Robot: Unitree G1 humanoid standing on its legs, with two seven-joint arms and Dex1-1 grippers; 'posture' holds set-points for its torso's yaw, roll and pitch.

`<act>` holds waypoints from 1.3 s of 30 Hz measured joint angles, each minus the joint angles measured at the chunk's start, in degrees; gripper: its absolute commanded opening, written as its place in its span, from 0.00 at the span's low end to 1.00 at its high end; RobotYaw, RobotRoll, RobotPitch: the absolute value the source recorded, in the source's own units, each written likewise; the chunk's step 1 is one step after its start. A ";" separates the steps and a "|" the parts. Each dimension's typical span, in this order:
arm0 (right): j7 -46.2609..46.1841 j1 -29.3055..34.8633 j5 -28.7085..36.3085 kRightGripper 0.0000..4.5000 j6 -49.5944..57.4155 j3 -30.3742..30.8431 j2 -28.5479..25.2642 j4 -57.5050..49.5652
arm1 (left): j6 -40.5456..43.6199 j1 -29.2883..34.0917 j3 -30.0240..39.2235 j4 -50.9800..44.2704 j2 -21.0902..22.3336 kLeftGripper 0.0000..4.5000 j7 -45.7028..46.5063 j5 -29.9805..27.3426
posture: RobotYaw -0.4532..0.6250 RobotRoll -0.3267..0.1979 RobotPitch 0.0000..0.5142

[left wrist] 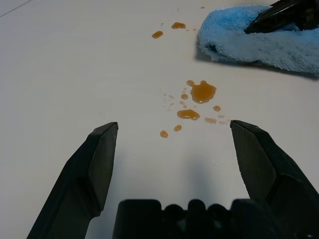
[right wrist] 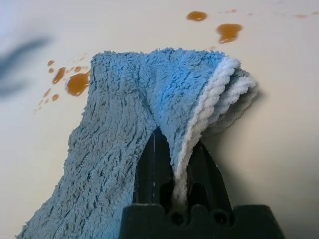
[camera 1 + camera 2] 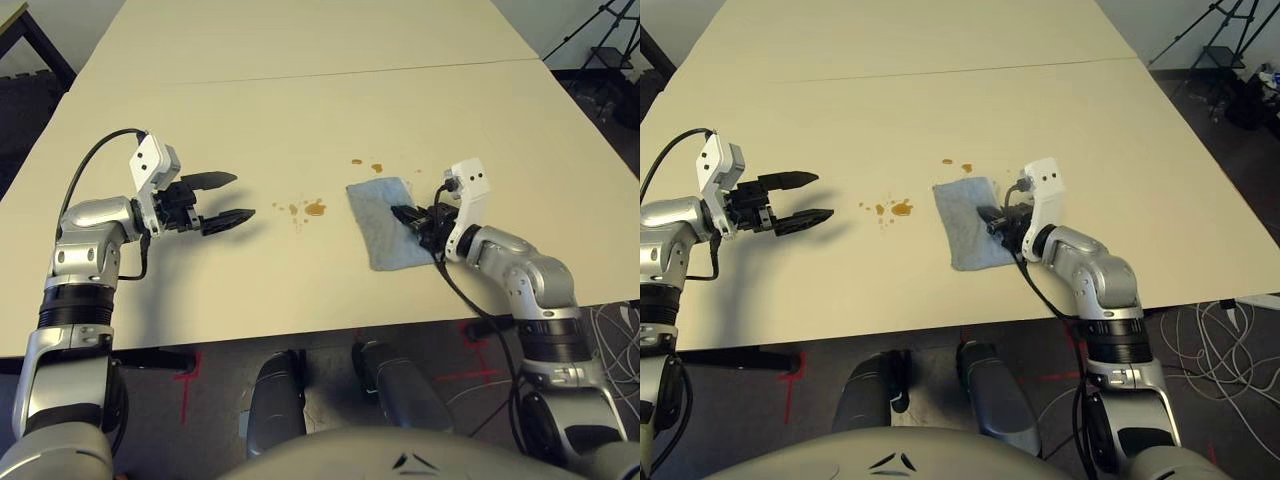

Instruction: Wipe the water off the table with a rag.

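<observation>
Right gripper (image 2: 175, 164) is clamped on a fold of the rag (image 3: 385, 222), with the whitish edge pinched between its fingers; I see the cloth bunched up around the grip and the rest trailing flat on the table (image 3: 300, 100). Left gripper (image 3: 228, 198) hangs above the table with its fingers apart, holding nothing, well to the left of the spill.

Rag lies on the right of the table, just beside the water (image 3: 314, 208): one cluster of amber drops sits near its left edge, and two small drops (image 2: 214, 25) lie beyond its far corner.

Assessment: the rag is soft, light terry with no stiffness, so it will drape and drag rather than push. The pinch holds a small ridge only; I judge the trailing flat part does the wiping. Terry should grip well and absorb readily. A hold near the edge seems sound, provided the cloth stays pressed flat under the drag.
</observation>
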 measured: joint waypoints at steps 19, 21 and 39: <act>0.99 -5.48 2.74 0.00 -1.72 -7.79 -11.09 12.43 | -0.70 -0.38 -0.62 1.77 -1.63 1.00 -0.11 0.14 | 0.26 0.62 0.32; -0.83 -6.73 2.70 0.00 -2.82 -10.44 -11.46 15.45 | -0.78 -0.39 -0.63 2.19 -1.62 1.00 -0.24 0.19 | 0.26 0.62 0.32; -8.96 -16.75 -0.10 0.00 -15.10 -15.95 -6.87 30.99 | -1.27 -0.81 -0.50 2.20 -1.03 1.00 -0.63 0.30 | 0.28 0.62 0.32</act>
